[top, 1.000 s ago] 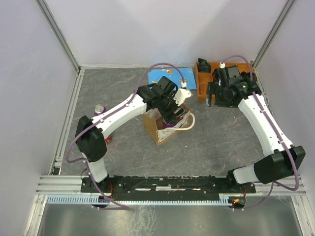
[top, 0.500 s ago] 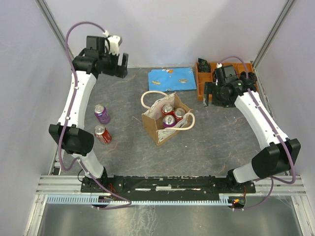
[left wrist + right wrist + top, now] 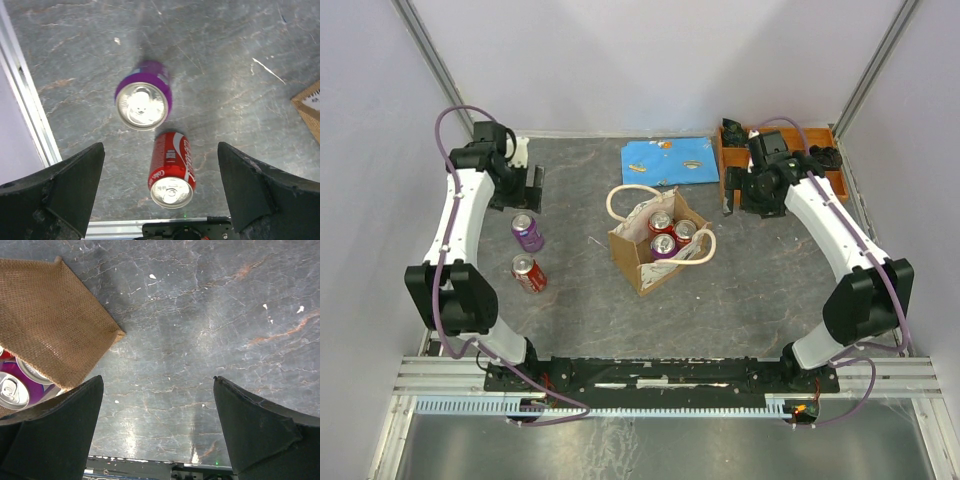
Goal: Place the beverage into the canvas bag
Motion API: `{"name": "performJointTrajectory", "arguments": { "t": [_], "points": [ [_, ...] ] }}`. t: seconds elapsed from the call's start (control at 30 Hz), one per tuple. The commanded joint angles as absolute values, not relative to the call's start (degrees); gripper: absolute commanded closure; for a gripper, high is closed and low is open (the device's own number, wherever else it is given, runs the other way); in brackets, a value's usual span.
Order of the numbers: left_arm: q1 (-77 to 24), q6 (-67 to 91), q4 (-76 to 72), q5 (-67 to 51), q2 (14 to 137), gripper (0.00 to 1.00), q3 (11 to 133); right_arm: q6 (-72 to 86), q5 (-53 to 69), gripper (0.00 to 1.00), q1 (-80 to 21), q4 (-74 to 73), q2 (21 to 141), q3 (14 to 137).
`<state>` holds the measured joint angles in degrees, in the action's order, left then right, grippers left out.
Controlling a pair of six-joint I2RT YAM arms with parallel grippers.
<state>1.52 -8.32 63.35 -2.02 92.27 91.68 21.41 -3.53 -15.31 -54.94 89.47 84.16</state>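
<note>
Top external view: tan-brown boxy canvas bag with cream rope handles (image 3: 638, 264) stands mid-table, mouth up, with three cans inside, two red and one purple. Two beverages are outside it, well to its left: a purple aluminium can (image 3: 528, 232) and a red cola can (image 3: 528, 273) just beside each other, near the left wall rail. Both look upright, though I cannot be sure for the red one.

The left gripper (image 3: 527, 186) hovers above the purple can, jaws spread wide and holding nothing. Left wrist view confirms this, with the purple can (image 3: 143, 97) and red can (image 3: 172, 167) both below the open fingers (image 3: 55, 190). The right gripper (image 3: 157, 382) is also spread and empty, over bare floor beside the bag (image 3: 50, 325), in front of the orange compartment tray (image 3: 730, 165).

Risks, as I judge them:
- The two cans stand close together, so a finger coming down for one may clip the other and knock it rolling.
- An off-centre close on a smooth round can may squirt it out or tip it.
- The bag looks crowded, so another can may land on the tops inside and topple out.
- The rope loops lie by the bag's mouth, so a can or finger could snag one and drag the light bag.
- The soft walls may fold if bumped.
</note>
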Motion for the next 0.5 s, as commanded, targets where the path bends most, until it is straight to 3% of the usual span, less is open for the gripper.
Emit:
{"name": "performJointTrajectory", "arguments": {
  "t": [0.0, 0.47],
  "points": [
    [3.39, -7.01, 59.32, 1.13, 92.05, 0.01, 92.33, 22.36, -1.37, 0.01, -15.11, -52.15, 90.57, 86.19],
    [4.04, -8.66, 49.94, -0.43, 98.4, 0.01, 81.36, 22.84, -2.16, 0.02, -15.12, -52.56, 89.19, 84.11]
  ]
}}
